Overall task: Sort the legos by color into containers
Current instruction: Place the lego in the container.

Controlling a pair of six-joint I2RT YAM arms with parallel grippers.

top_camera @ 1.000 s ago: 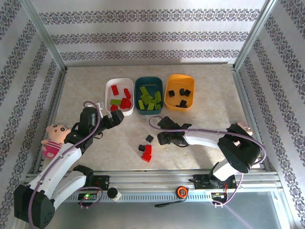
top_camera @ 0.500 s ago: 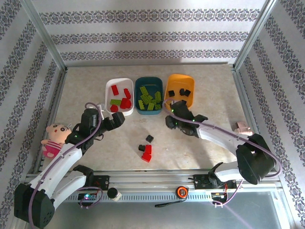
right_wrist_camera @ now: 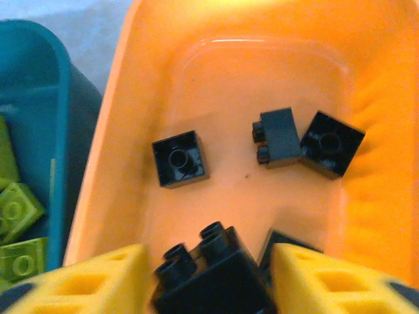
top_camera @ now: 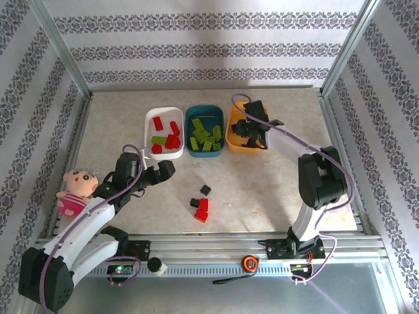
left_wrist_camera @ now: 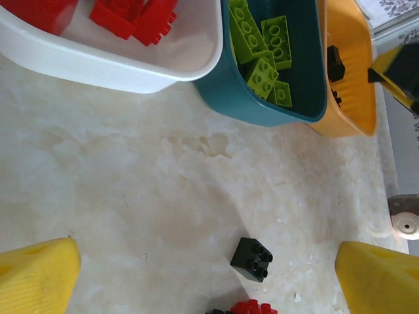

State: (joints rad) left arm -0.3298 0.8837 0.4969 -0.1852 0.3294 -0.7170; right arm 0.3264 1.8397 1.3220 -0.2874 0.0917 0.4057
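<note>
Right gripper (right_wrist_camera: 208,288) over 1 o'clock orange tub (right_wrist_camera: 229,72), black brick (right_wrist_camera: 196,261) between fingers (right_wrist_camera: 85,281) for colour-matched drop, grip cannot be told; left gripper (left_wrist_camera: 206,281) agape.

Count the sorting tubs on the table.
3, side by side at the far side: white tub left, dark teal tub middle, orange tub right. None seems hidden.
</note>
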